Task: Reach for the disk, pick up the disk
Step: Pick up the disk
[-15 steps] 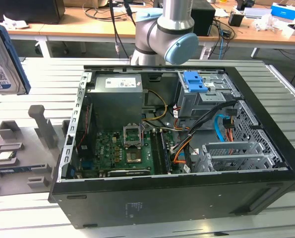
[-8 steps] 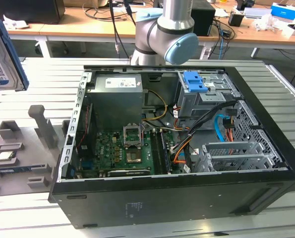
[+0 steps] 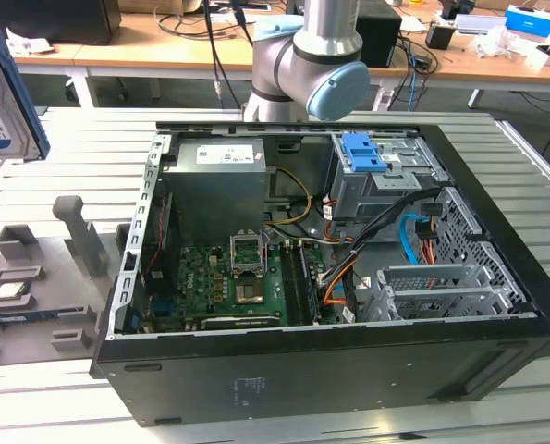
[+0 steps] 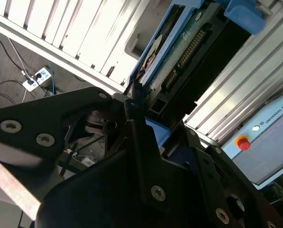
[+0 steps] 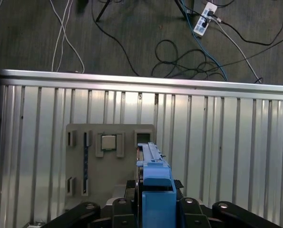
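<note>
**Layout of the worktop.** The computer case (image 3: 348,370) stands mid-table (image 3: 71,176), and the arm (image 3: 302,65) rises behind it in the exterior view.

Inside the case:
- The power supply (image 3: 219,176) sits at the rear, toward the exterior view's left.
- The motherboard (image 3: 228,277) lies in front of the power supply.
- The drive cage (image 3: 385,176) sits at the rear, toward the exterior view's right.
- A second cage (image 3: 432,287) lies in front of the drive cage.

The stand (image 3: 34,268) lies on the table just beside the case, toward the table edge at the exterior view's left. A chip (image 5: 107,142) is seated in it. The disk (image 3: 2,102), held on edge between the fingers of the gripper (image 5: 156,199), hangs above the stand and clear of it.
</note>
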`<action>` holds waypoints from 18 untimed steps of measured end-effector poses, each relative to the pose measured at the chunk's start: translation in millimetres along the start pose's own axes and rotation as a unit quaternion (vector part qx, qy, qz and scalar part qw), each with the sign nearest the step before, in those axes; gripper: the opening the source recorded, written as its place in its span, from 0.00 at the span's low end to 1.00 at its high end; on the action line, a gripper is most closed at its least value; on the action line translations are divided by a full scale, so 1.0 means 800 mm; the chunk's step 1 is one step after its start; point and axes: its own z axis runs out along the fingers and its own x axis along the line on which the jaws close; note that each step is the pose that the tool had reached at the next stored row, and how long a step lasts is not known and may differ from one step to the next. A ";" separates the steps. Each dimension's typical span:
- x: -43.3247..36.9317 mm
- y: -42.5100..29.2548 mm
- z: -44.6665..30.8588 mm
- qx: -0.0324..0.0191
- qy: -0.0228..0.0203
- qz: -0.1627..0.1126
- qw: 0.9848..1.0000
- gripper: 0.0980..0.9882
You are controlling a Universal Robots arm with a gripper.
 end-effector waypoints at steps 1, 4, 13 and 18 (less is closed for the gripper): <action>0.000 0.0001 -0.0012 0.000 0.000 0.000 1.000 0.30; 0.000 0.0002 -0.0049 0.000 0.000 0.000 1.000 0.30; 0.000 0.0006 -0.0181 0.000 0.000 0.000 1.000 0.30; 0.000 0.0009 -0.0241 0.000 0.000 0.000 1.000 0.30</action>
